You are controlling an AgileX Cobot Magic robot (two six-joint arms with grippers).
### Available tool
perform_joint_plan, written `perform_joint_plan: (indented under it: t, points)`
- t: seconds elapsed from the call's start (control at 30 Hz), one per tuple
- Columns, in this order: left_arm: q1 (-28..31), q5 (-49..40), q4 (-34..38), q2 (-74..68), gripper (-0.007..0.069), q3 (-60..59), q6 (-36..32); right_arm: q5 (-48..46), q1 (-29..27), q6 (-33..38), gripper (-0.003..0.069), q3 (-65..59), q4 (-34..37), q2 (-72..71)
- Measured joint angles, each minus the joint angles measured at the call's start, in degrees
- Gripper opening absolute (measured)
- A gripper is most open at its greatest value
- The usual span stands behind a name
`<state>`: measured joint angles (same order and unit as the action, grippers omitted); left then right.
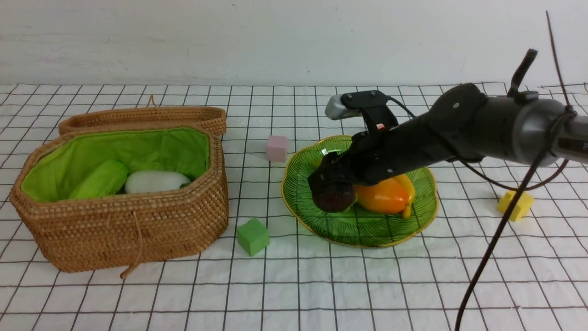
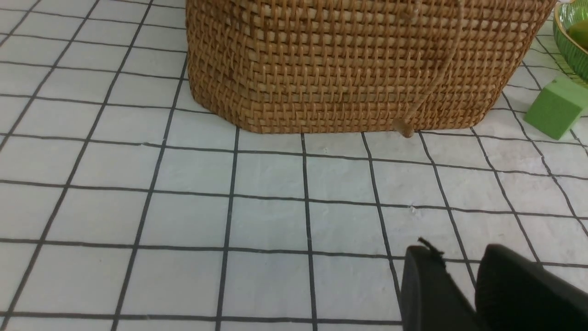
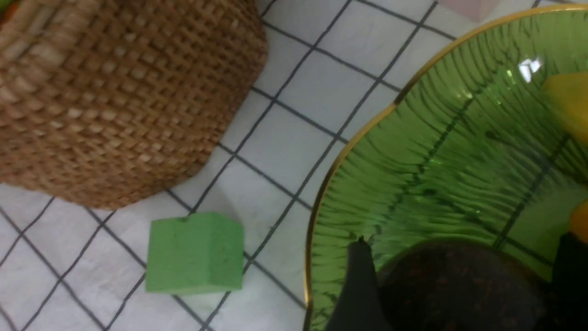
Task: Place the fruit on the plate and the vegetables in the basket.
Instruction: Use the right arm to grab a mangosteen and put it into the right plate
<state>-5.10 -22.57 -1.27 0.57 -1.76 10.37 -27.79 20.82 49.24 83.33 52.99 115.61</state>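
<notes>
No brand, label or writing readable anywhere.

Landmark: the plate (image 1: 367, 230), shallow green glass, dark vein lines, scalloped edge, thin yellow rim. It sits on the bench (image 1: 321, 285), which wears a white cloth with a black grid.

On the plate: dark purple fruit (image 1: 334, 199), round and matte; touching it, on the side away from the basket, a smooth glossy orange-yellow mango (image 1: 383, 195); a yellow banana (image 1: 408, 186) curves behind the mango.

My right fingers (image 1: 331, 184) straddle the purple fruit over the plate; whether they press on it or stand just clear, I cannot tell.

Left of the plate: the basket (image 1: 128, 225), tan woven wicker, long octagon, bright green cloth lining. Inside, a pale green ridged gourd (image 1: 98, 180) and a stubby white radish (image 1: 156, 181), side by side. Wicker lid (image 1: 147, 118) leans behind the basket.

My left fingers (image 2: 464, 294) show only as black tips low over the cloth, in front of the basket, narrowly apart, holding nothing.

Foam cubes around the plate: green (image 1: 252, 236) between it and the basket, pink (image 1: 277, 148) behind, yellow (image 1: 515, 205) to its right.
</notes>
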Motion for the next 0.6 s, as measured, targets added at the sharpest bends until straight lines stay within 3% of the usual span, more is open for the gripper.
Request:
perform_joint_plan:
  t: [0.13, 0.17, 0.3, 0.43, 0.53, 0.57, 0.6]
  points:
    - [0.0, 0.0, 0.0, 0.0, 0.0167, 0.0, 0.0, 0.5, 0.0, 0.1, 0.0564, 0.0, 0.4, 0.2]
    - [0.0, 0.0, 0.0, 0.0, 0.0169, 0.0, 0.0, 0.2, 0.0, 0.2, 0.0632, 0.0, 0.6, 0.2]
    - [0.0, 0.0, 0.0, 0.0, 0.0174, 0.0, 0.0, -1.1, 0.0, -0.3, 0.0679, 0.0, -0.4, -0.7]
    - [0.0, 0.0, 0.0, 0.0, 0.0175, 0.0, 0.0, -8.8, -0.8, -1.8, 0.0658, 0.0, -4.6, -4.5]
    - [0.0, 0.0, 0.0, 0.0, 0.0176, 0.0, 0.0, -21.3, -2.2, -5.0, 0.059, 0.0, -11.4, -10.7]
    - [0.0, 0.0, 0.0, 0.0, 0.0176, 0.0, 0.0, -21.3, -2.3, -5.4, 0.059, 0.0, -12.4, -11.1]
    - [0.0, 0.0, 0.0, 0.0, 0.0176, 0.0, 0.0, -29.1, -3.6, -10.9, 0.0537, 0.0, -16.8, -14.8]
